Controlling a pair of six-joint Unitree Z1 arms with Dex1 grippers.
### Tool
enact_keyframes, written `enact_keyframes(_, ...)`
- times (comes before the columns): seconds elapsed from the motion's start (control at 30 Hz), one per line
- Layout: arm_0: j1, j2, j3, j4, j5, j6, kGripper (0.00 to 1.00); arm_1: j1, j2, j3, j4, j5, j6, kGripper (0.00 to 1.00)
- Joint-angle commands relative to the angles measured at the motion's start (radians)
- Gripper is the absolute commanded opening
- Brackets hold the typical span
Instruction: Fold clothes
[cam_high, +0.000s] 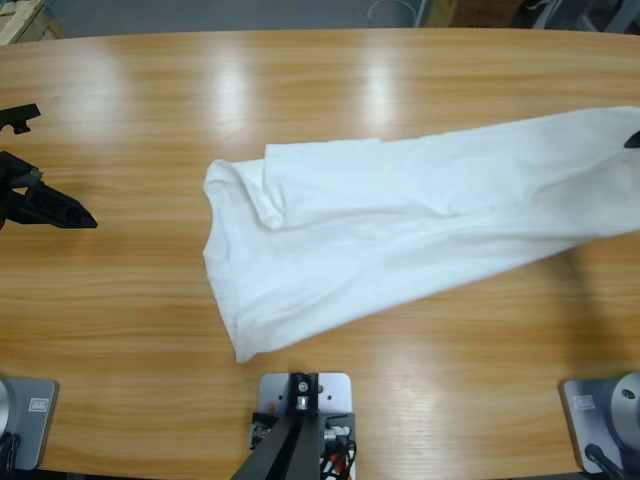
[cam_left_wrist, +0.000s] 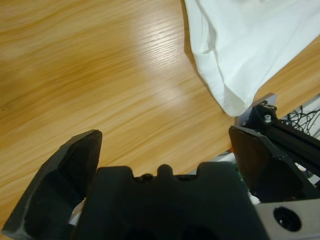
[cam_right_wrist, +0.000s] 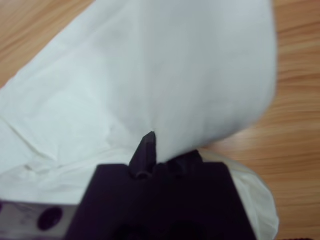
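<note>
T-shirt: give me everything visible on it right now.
The T-shirt is plain white, soft cotton-looking cloth, folded lengthwise into a long band lying slantwise across the wooden table. A sleeve lies folded on top near its left end. Its right end is pinched and lifted by the right gripper. The left gripper is open, clear of it.

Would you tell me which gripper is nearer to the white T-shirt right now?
Right. The right gripper is clamped on the T-shirt at its far end, lifting the cloth. The left gripper hovers open over bare table, apart from the shirt's folded edge.
</note>
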Motion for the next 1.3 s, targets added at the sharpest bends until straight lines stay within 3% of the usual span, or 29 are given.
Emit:
enact_keyframes(0.03,-0.01,0.022,0.029,-0.01,0.006,-0.005,1.0,0.207,-0.06,-0.036,0.081,-0.065,-0.006,0.0)
enact_keyframes(0.37,-0.01,0.034,0.028,-0.011,0.006,-0.006,1.0,0.586,-0.036,-0.208,0.197,-0.136,0.125,0.0)
enact_keyframes(0.77,-0.01,0.049,0.025,-0.01,0.006,-0.006,1.0,0.984,0.203,-0.526,0.31,-0.147,0.266,0.0)
enact_keyframes(1.3,-0.01,0.055,0.023,-0.01,0.006,-0.008,1.0,1.241,0.461,-0.899,0.472,-0.097,0.311,0.0)
